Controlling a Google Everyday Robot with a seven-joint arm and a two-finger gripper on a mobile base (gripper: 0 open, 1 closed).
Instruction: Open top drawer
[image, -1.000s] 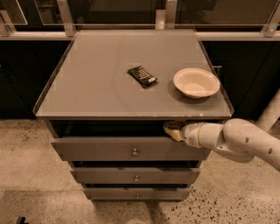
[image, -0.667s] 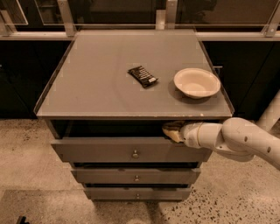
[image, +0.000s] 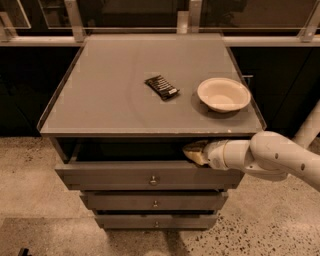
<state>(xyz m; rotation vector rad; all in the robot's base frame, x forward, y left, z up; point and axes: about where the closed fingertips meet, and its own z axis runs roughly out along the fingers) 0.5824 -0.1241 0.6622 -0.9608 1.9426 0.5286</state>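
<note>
Slightly further out toward the camera now, the top drawer (image: 115, 176) lies with its long axis left-right. My gripper (image: 194, 151) sits at its upper edge; whether it grips, I cannot tell.

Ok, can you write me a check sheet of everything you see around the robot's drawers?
Surface: flat grey cabinet top, raised rim.
Job's things: wide grey top drawer with small round metal knob, pulled partly out, dark gap behind its front.
Clutter: dark rectangular snack wrapper; round cream bowl, empty, upright.
Grippers: gripper at the top drawer's upper edge, right of centre.
Cables: nothing seen.
Surroundings: two lower grey drawers below it; speckled stone floor.
</note>
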